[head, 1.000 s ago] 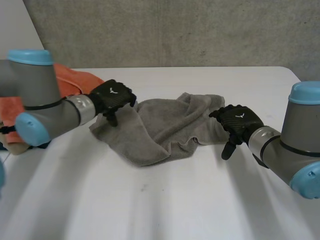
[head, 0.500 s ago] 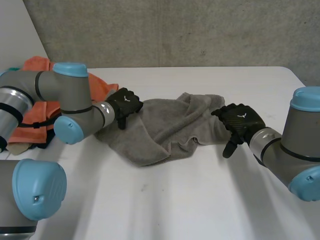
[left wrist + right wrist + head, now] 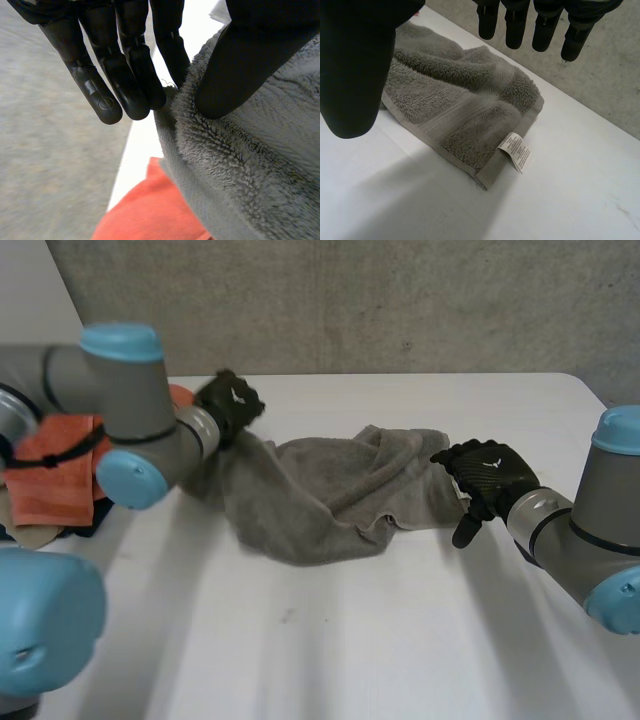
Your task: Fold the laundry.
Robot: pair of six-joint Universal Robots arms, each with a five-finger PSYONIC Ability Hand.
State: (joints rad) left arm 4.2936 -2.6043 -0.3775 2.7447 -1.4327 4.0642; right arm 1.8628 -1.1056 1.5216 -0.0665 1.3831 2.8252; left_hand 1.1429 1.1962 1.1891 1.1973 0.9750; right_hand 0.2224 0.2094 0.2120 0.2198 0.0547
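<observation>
- We have the crumpled grey terry towel (image 3: 320,495) in the middle of the white counter (image 3: 350,650), bunched into ridges and nowhere near flat.
- Our left hand (image 3: 228,405) has the towel's left corner pinched between thumb (image 3: 240,65) and fingers (image 3: 132,75). It holds the corner just beside the pile of orange cloth (image 3: 55,465).
- Our right hand (image 3: 487,472) hangs wide with nothing in it. Its thumb and fingers are spread over the towel's other end, above the corner carrying the white care label (image 3: 516,151).
- As we read it, the job right now is to get the towel stretched flat before any fold.
- To do that well, we would bring the right hand down on the labelled corner and take the hem itself, not the loose ridge beside it.
- Then we would draw both corners apart evenly and low over the counter.
- The left pinch looks shallow, right at the hem, so a hard tug could slip it. We also want to stay clear of the orange pile.
</observation>
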